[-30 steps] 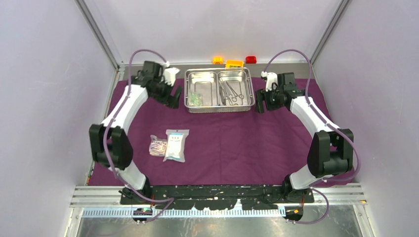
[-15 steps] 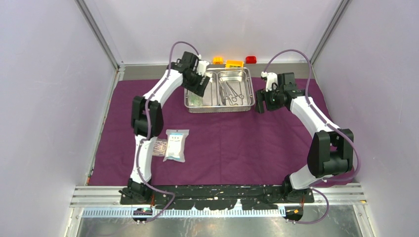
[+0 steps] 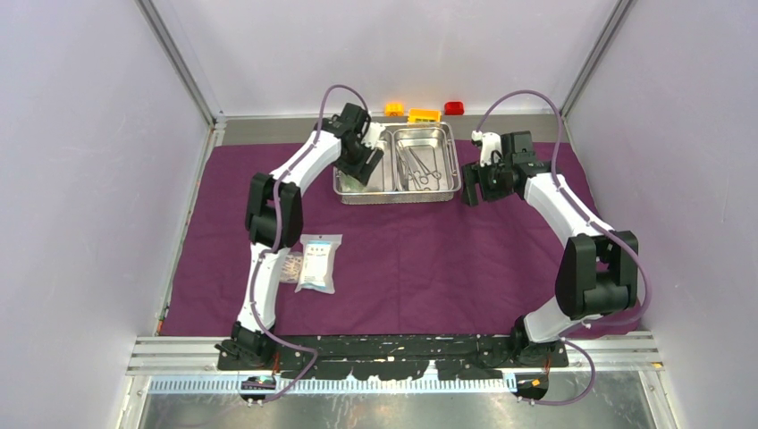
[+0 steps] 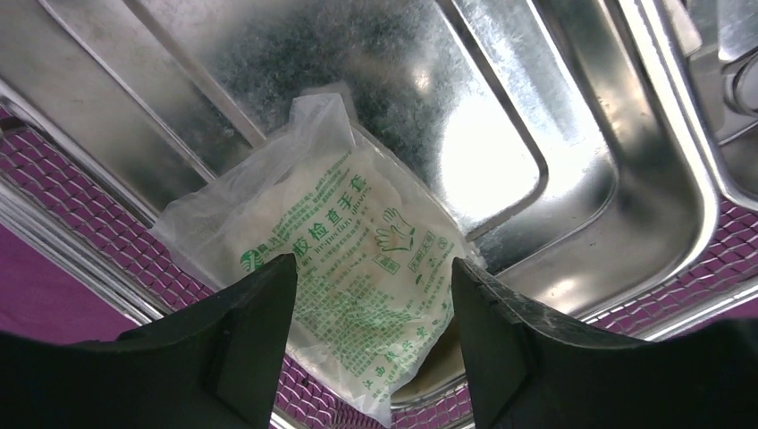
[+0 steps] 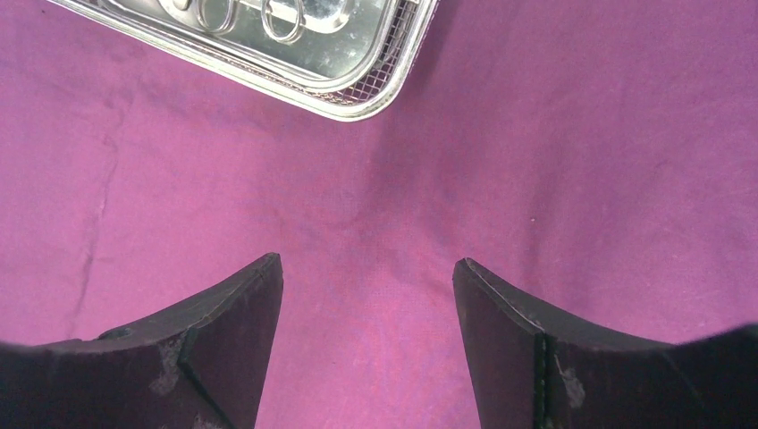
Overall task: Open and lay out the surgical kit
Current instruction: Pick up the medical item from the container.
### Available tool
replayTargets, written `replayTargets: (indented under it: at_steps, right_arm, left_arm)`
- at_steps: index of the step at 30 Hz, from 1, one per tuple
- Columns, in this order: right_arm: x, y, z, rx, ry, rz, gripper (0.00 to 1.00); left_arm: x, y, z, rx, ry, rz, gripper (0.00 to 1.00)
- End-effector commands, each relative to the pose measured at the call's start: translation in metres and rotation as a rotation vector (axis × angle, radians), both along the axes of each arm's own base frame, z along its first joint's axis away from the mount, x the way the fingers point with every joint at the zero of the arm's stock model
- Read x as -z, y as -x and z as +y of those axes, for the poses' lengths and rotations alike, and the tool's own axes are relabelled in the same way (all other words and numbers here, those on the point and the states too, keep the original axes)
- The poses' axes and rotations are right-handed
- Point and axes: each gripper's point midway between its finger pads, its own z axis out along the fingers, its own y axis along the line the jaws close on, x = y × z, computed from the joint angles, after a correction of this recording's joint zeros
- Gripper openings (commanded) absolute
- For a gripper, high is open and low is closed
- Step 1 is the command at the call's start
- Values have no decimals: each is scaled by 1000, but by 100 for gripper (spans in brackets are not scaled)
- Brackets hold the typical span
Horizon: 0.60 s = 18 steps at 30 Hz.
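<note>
The steel tray [image 3: 457,165] stands at the back of the purple cloth [image 3: 429,259]. My left gripper [image 3: 359,170] hangs over its left compartment, open. In the left wrist view its fingertips [image 4: 268,286] straddle a clear packet with green print [image 4: 357,232] that leans on the tray wall [image 4: 501,107]; I see no grip on it. Scissors and clamps [image 3: 420,168] lie in the right compartment. My right gripper [image 3: 471,189] is open and empty over the cloth [image 5: 536,179], just off the tray's corner [image 5: 357,98]. Two packets [image 3: 319,262] [image 3: 286,266] lie on the cloth.
Yellow [image 3: 394,109], orange [image 3: 424,114] and red [image 3: 454,108] toy bricks sit behind the tray on the bare strip. Side walls close in left and right. The arm bases sit on the black rail [image 3: 393,347] at the near edge.
My left arm has swung from left of the tray to over its left compartment and come down around the green-printed packet, its jaws narrowing somewhat. The right arm has not moved.
</note>
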Motion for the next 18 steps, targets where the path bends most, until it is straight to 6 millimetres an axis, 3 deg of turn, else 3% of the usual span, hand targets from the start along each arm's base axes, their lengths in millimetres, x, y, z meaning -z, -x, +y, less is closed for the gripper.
replayTargets:
  at_steps: [1, 7, 12, 15, 18]
  right_arm:
    - [-17, -11, 0, -14, -2, -52, 75]
    - [-19, -10, -1, -13, 1, -55, 75]
    - [-18, -10, 0, -14, -2, -53, 75]
    - [-18, -10, 0, -16, -4, -51, 75]
    - [-19, -10, 0, -15, -2, -54, 75]
  left_arm:
    - [2, 4, 2, -3, -17, 0, 64]
    - [6, 7, -3, -2, 12, 23, 47]
    - [-3, 6, -9, 7, 39, 18, 36]
    - [-7, 5, -11, 13, 49, 18, 18]
    - [-8, 5, -12, 18, 51, 24, 8]
